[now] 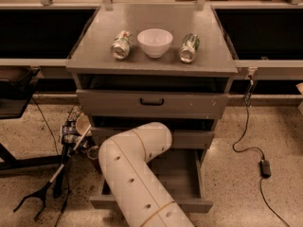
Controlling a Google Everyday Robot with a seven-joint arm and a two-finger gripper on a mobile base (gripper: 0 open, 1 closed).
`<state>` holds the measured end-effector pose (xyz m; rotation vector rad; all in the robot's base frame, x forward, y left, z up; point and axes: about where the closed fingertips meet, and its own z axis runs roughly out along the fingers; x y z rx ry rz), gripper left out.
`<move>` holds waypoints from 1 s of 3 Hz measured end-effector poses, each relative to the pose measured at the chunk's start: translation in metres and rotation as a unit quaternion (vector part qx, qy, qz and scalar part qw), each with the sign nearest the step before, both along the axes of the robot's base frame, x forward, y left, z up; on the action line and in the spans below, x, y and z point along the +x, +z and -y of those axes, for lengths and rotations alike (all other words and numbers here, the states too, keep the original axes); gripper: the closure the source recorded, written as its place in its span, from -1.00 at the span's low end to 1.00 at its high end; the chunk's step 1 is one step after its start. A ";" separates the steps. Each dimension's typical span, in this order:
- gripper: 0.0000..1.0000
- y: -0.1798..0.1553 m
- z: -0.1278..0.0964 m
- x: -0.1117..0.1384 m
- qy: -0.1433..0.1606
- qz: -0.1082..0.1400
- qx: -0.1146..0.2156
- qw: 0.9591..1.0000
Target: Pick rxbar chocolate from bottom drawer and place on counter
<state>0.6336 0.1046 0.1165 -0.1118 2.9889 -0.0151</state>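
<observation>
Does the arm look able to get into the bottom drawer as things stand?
Likely yes: the bottom drawer stands open and the arm bends into it. The gripper is hidden behind the arm.

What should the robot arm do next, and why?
Probably finish closing on the bar and lift it out of the open bottom drawer. The arm bends over that drawer, hiding the gripper and any bar; the counter holds only a bowl and two cans.

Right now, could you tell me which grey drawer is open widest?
The bottom grey drawer, pulled far out beyond those above, under the white arm; the hand is not visible.
</observation>
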 end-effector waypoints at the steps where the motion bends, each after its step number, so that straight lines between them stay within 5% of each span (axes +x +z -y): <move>1: 1.00 0.004 -0.010 0.005 0.034 0.016 -0.018 0.999; 3: 1.00 0.045 0.009 -0.004 0.044 0.009 -0.005 0.999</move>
